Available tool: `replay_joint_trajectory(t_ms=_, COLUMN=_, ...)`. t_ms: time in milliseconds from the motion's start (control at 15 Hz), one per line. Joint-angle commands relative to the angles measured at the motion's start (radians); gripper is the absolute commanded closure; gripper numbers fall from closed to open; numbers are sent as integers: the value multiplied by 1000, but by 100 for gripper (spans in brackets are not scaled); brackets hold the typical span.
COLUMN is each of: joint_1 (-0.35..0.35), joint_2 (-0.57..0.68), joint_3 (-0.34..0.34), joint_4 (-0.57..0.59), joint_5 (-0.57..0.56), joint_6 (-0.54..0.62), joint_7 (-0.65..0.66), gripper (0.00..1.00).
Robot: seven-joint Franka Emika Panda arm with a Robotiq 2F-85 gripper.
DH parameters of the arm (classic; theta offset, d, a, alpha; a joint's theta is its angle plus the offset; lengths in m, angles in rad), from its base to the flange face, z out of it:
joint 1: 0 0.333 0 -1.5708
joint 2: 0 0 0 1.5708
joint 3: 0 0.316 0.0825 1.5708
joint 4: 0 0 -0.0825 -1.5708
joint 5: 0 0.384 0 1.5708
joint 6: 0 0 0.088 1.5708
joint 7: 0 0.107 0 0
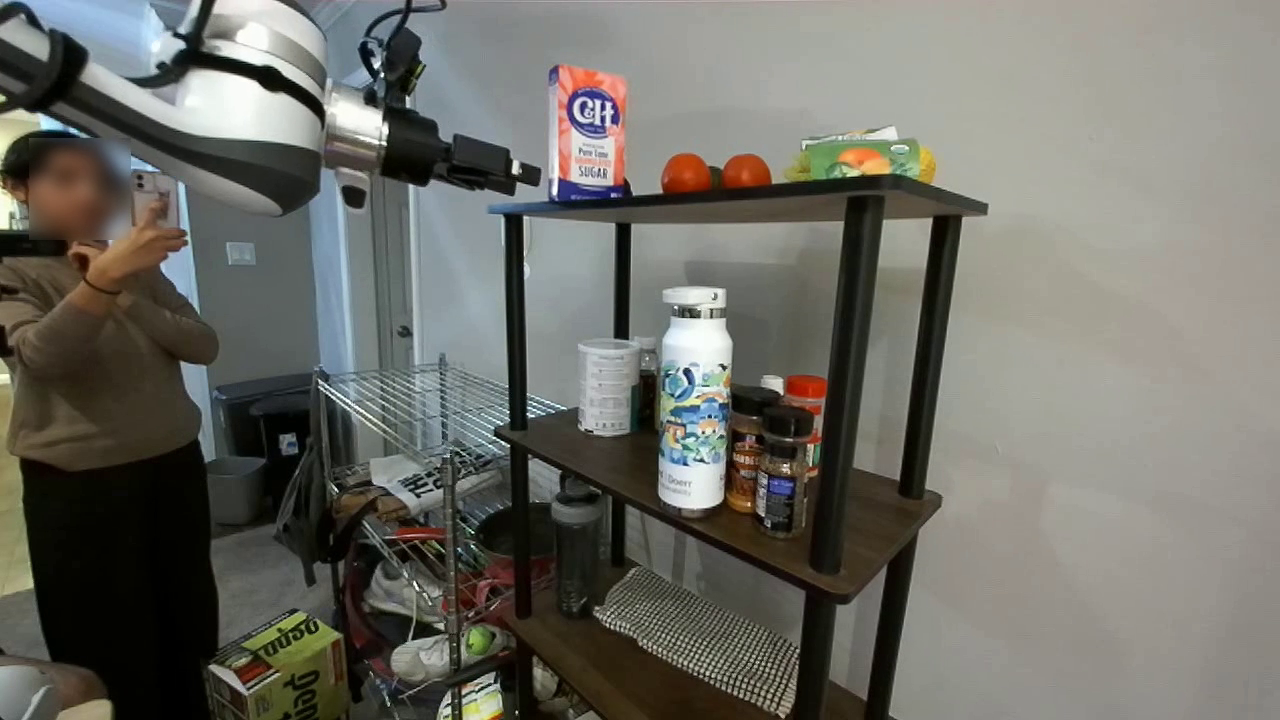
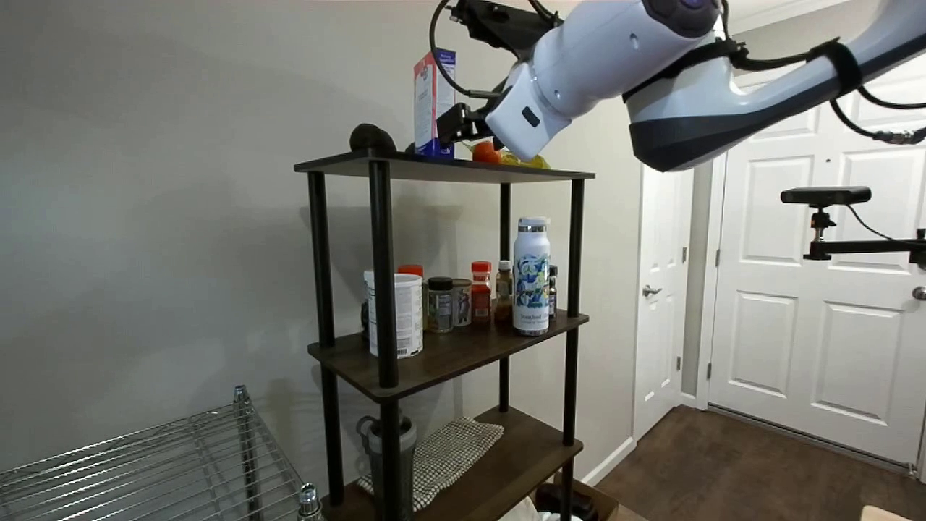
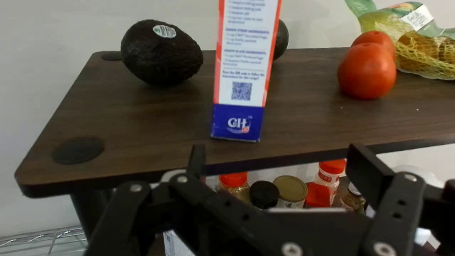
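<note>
The gripper [image 3: 277, 160] has its fingers spread wide. In the wrist view, the sugar box [image 3: 240, 81] stands upright on the top shelf [image 3: 149, 122] just beyond them, between eleven and twelve o'clock, with an avocado [image 3: 160, 55] between ten and eleven and tomatoes [image 3: 366, 74] between one and two.

upright sugar box [image 1: 588, 132] (blue-bottomed) on top shelf [image 3: 153, 121]

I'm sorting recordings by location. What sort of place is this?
Probably a home, perhaps near an entrance: a sugar box and tomatoes sit on a shelf unit, and a white panelled door stands beyond.
</note>
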Motion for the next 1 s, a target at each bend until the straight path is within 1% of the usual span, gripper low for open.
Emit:
replay_joint_trajectory(t_ms=0, joint_1=20, joint_2=-79, joint_3=14, joint_4=-101, joint_5=-38, joint_6=-23, joint_7=61, gripper=0)
replay_joint_trajectory(t_ms=400, joint_1=48, joint_2=-111, joint_3=5, joint_4=-220, joint_5=-38, joint_6=-11, joint_7=119, gripper=0)
replay_joint_trajectory(t_ms=867, joint_1=47, joint_2=-88, joint_3=-15, joint_4=-299, joint_5=-95, joint_6=0, joint_7=231, gripper=0)
replay_joint_trajectory(t_ms=933, joint_1=49, joint_2=-77, joint_3=-11, joint_4=-276, joint_5=-64, joint_6=-9, joint_7=183, gripper=0)
